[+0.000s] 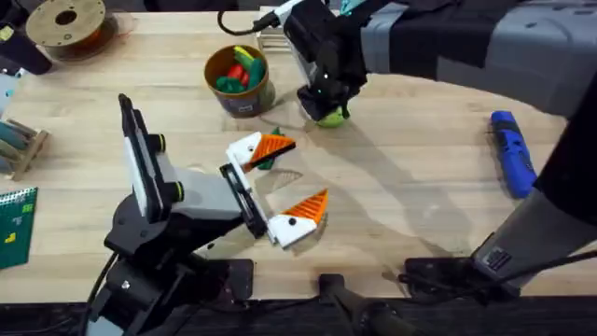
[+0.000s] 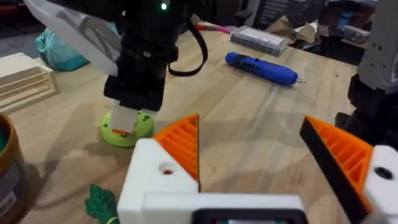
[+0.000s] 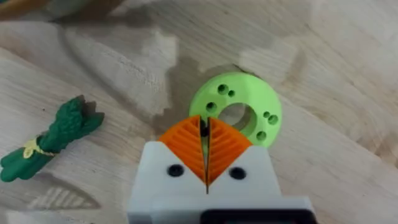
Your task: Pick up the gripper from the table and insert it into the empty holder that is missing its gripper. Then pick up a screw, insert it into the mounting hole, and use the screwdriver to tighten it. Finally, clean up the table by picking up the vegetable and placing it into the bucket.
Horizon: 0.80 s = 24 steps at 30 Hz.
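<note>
The right gripper [image 3: 207, 149] was seen closed on a small black screw, poised over the green holder [image 3: 236, 109]; the left gripper [image 1: 284, 191] was held wide open nearby. The green vegetable [image 3: 46, 140] lay on the table [image 1: 410, 159], beside the holder, outside the bucket [image 1: 238, 79]. A careless descent could have knocked the holder askew.

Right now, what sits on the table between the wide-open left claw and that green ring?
A small green toy vegetable lies there, seen in the left wrist view, between the left gripper and the green ring.
</note>
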Available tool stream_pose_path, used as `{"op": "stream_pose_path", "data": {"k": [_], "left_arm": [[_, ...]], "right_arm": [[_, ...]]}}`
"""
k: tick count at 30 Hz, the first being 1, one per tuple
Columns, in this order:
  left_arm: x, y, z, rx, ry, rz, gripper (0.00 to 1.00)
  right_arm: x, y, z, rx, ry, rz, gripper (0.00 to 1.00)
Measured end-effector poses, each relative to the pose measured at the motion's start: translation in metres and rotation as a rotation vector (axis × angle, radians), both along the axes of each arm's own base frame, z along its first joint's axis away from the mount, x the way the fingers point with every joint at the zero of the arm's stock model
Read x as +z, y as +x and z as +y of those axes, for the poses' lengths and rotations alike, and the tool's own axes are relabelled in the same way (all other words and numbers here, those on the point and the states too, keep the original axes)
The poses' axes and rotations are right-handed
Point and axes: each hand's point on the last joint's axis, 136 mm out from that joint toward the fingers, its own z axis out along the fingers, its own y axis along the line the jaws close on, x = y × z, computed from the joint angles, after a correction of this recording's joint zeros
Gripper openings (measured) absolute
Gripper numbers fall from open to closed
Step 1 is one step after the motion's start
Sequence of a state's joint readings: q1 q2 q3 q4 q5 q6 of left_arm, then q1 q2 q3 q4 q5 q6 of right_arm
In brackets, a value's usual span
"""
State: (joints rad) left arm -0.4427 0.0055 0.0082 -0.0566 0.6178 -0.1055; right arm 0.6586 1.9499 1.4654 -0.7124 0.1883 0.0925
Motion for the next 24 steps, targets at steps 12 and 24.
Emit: {"op": "stream_pose_path", "data": {"k": [12,24], "left_arm": [[0.000,0.000,0.000,0.000,0.000,0.000,0.987],[0.000,0.000,0.000,0.000,0.000,-0.001,0.987]], "right_arm": [[0.119,-0.020,0.001,0.070,0.146,-0.097,0.008],[0.198,-0.114,0.056,0.352,0.404,0.063,0.008]]}}
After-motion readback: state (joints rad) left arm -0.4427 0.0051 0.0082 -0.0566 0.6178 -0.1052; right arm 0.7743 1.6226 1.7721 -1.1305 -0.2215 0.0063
